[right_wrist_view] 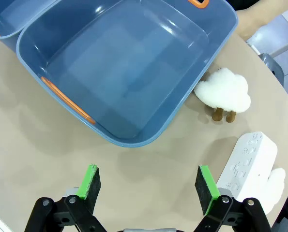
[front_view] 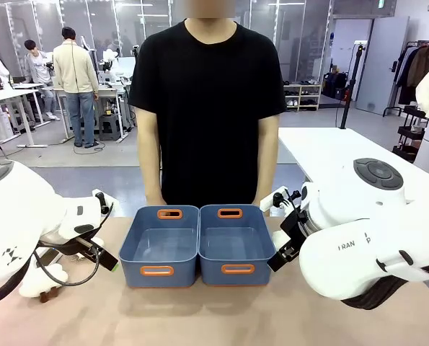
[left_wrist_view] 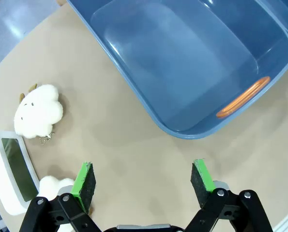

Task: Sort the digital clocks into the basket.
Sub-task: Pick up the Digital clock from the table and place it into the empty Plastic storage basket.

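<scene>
Two slate-blue baskets stand side by side at the table's middle, the left one (front_view: 138, 275) and the right one (front_view: 259, 277), both with nothing inside. In the left wrist view a digital clock (left_wrist_view: 10, 174) lies screen up at the left edge. My left gripper (left_wrist_view: 144, 180) hangs open over bare table, below the basket (left_wrist_view: 182, 63). In the right wrist view another digital clock (right_wrist_view: 248, 159) lies face down, its buttoned back up, just right of my open right gripper (right_wrist_view: 148, 183). That gripper hovers near the corner of the right basket (right_wrist_view: 124, 63). The grippers hold nothing.
Fluffy white cloud toys lie by the clocks: one (left_wrist_view: 37, 115) above the left clock, one (left_wrist_view: 54, 186) beside it, one (right_wrist_view: 224, 92) against the right basket, one (right_wrist_view: 275, 186) past the right clock. A person (front_view: 207, 94) stands at the far side.
</scene>
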`<state>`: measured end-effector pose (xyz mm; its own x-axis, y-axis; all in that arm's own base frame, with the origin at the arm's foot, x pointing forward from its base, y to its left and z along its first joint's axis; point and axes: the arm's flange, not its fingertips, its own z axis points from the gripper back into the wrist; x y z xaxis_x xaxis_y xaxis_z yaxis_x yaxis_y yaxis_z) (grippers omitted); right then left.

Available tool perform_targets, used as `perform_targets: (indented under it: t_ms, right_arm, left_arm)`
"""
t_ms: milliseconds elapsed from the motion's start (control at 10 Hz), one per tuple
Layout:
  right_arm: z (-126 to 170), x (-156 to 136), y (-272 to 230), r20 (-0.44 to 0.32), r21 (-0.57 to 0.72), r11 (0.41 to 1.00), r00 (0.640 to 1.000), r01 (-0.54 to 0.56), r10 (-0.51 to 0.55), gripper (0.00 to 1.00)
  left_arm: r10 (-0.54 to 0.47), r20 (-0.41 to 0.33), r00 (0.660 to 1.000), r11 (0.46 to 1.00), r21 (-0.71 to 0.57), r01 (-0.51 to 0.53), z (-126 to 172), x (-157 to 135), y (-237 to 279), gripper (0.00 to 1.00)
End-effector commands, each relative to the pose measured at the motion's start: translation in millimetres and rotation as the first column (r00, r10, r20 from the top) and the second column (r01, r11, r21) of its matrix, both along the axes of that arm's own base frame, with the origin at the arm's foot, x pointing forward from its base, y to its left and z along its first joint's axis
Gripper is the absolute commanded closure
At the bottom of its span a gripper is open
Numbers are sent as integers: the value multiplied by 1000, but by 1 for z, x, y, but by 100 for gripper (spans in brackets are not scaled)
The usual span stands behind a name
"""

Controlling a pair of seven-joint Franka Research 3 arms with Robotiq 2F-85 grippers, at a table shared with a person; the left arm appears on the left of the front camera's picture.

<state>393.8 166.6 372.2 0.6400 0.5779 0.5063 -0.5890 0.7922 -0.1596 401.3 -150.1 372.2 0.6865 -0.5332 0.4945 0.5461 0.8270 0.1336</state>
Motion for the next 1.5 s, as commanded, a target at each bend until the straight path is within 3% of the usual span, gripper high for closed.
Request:
perform_targets:
  t_ms: [0, 100, 300, 400, 500, 600, 700, 800, 900, 1000, 1100, 1200, 1300, 1400]
  right_arm:
    - [26, 9, -5, -22, 8, 1000, 1000, 18, -18, 0]
    - [47, 17, -12, -115, 106, 994, 993, -4, 16, 0]
    - [82, 30, -33, -212, 259, 966, 975, -10, 67, 0]
    - [91, 36, -47, -291, 361, 933, 949, -12, 124, 0]
    - [98, 45, -66, -346, 499, 867, 920, 14, 184, 0]
    - [103, 52, -90, -385, 627, 778, 887, 49, 254, 0]
    - [105, 54, -125, -397, 745, 660, 858, 93, 327, 0]
    - [103, 52, -159, -390, 809, 571, 852, 135, 350, 0]
    - [98, 40, -196, -392, 842, 506, 855, 185, 340, 0]
    - [90, 24, -238, -392, 862, 453, 866, 229, 309, 0]
    - [79, -9, -289, -398, 870, 406, 885, 281, 241, 0]
    - [66, -37, -333, -426, 855, 386, 893, 346, 144, 0]
    - [54, -65, -367, -449, 854, 325, 891, 406, 65, 0]
    - [45, -84, -391, -444, 863, 266, 896, 429, -1, 0]
  left_arm:
    - [-18, -5, 1000, 1000, -11, 18, 24, 6, 1, 0]
    - [-44, -82, 996, 997, -74, 38, 47, 14, 8, 0]
    - [-113, -207, 972, 956, -288, 49, 91, 28, 36, 0]
    - [-171, -275, 946, 905, -423, 41, 101, 34, 53, 0]
    - [-257, -317, 913, 800, -600, 18, 106, 43, 74, 0]
    - [-329, -316, 890, 671, -741, -15, 108, 49, 99, 0]
    - [-396, -269, 878, 510, -860, -34, 106, 47, 134, 0]
    - [-440, -217, 871, 380, -924, -39, 100, 43, 170, 0]
    - [-445, -180, 877, 292, -955, -48, 93, 27, 209, 0]
    - [-408, -167, 897, 243, -967, -70, 86, 7, 249, 0]
    - [-354, -134, 925, 208, -976, -62, 82, -31, 295, 0]
    - [-274, -111, 955, 180, -982, -62, 79, -61, 333, 0]
    - [-201, -94, 975, 152, -986, -64, 75, -90, 363, 0]
    - [-151, -127, 980, 174, -980, -100, 71, -110, 385, 0]
